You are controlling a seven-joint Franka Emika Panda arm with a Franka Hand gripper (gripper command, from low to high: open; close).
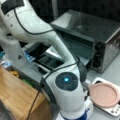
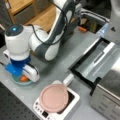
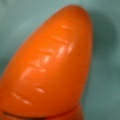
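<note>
Carrot (image 3: 50,67): an orange toy carrot, filling the wrist view against a pale teal surface; in a front view (image 2: 24,78) only a small orange patch is seen beneath the gripper.
Location: it is laid on a teal plate (image 2: 17,81) on the grey table (image 2: 60,67), towards that front view's left and bottom.
Surface: a smooth, glossy skin with shallow moulded grooves is shown; it is judged slippery under hard pads.
Weight and stiffness: by its sheen it is judged hollow plastic, light and rigid, not fragile; it is likely to roll or squirt sideways if pinched off-centre.
Hold: the thicker middle of the body is judged best, taken across its width; the rounded tapering tip is best avoided.
Gripper (image 2: 23,76): it is lowered right over the carrot and plate, white body with blue mount; whether the fingers are spread or pressed onto the carrot cannot be told, since they are hidden by the housing.
Nearby: a pink lid (image 2: 53,97) is set on a white scale (image 2: 72,100); a toaster oven (image 1: 87,40) stands with its door (image 2: 92,60) let down.
</note>
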